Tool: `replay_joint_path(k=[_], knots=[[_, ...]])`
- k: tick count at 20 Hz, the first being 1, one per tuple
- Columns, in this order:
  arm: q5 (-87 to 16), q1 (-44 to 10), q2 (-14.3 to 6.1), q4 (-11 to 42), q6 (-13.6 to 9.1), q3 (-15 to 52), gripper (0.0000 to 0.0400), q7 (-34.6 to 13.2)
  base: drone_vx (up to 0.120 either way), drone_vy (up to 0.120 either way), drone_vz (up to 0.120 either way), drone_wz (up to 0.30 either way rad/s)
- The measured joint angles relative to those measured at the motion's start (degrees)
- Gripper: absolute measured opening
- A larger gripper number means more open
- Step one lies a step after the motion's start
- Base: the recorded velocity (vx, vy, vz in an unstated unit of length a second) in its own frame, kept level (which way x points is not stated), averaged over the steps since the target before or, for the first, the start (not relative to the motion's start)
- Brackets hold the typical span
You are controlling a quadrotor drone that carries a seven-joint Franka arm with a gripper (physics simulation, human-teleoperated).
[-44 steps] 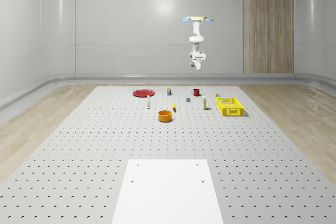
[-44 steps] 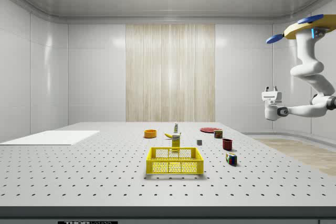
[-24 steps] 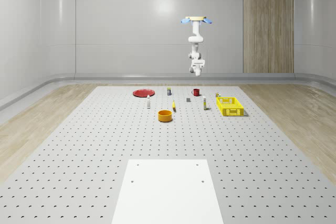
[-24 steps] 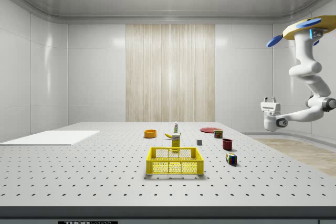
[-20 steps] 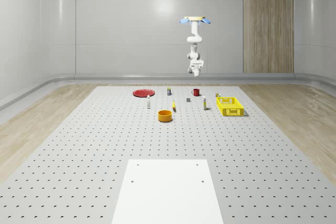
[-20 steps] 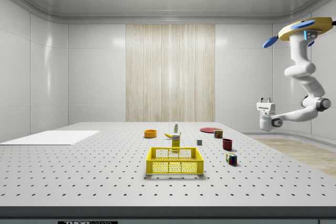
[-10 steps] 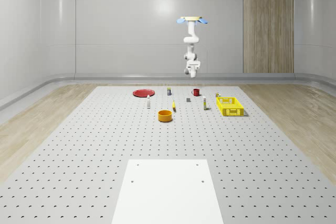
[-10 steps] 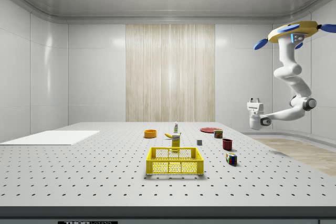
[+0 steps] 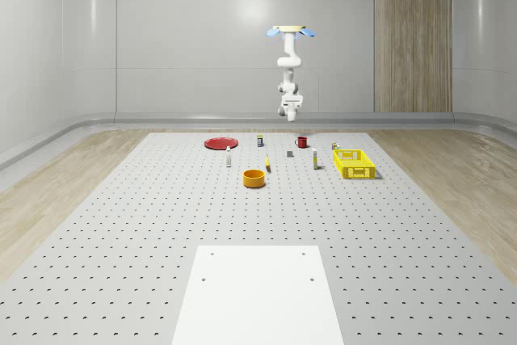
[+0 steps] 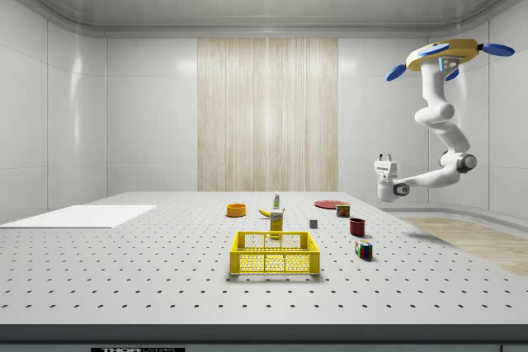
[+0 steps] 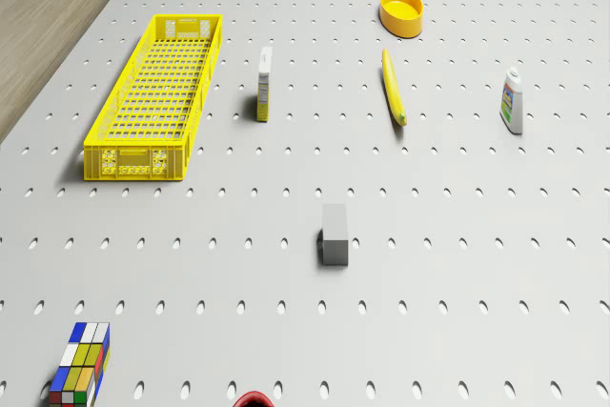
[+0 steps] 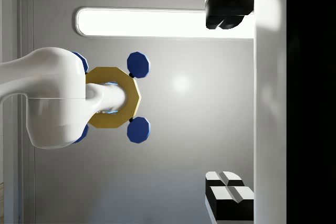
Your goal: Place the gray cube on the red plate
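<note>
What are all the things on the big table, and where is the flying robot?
gray cube: 1, gray, mid-table, apart from the rest
red plate: 1, red, far end, whole-scene view's left
yellow crate: 1, yellow, whole-scene view's right
orange bowl: 1, orange, nearest the white sheet
banana: 1, yellow, between bowl and cube
white bottle: 1, white, near the plate
small carton: 1, white and yellow, beside the crate
red mug: 1, red, far end
puzzle cube: 1, many colours, far end near the crate
can: 1, dark, far end
white sheet: 1, white, near end
drone: 1, yellow with blue rotors, hovering over the table's far edge
pincer: 1, white, pointing up, high above the table, open
</note>
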State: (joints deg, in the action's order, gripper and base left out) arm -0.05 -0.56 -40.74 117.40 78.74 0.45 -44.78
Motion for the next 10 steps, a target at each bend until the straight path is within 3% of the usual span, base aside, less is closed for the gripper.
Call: replay_joint_path(k=[10], knots=[[-1.1, -0.3, -0.3, 0.3, 0.4, 0.8, 0.0400, -0.1, 0.120, -0.120, 0.000, 0.000]])
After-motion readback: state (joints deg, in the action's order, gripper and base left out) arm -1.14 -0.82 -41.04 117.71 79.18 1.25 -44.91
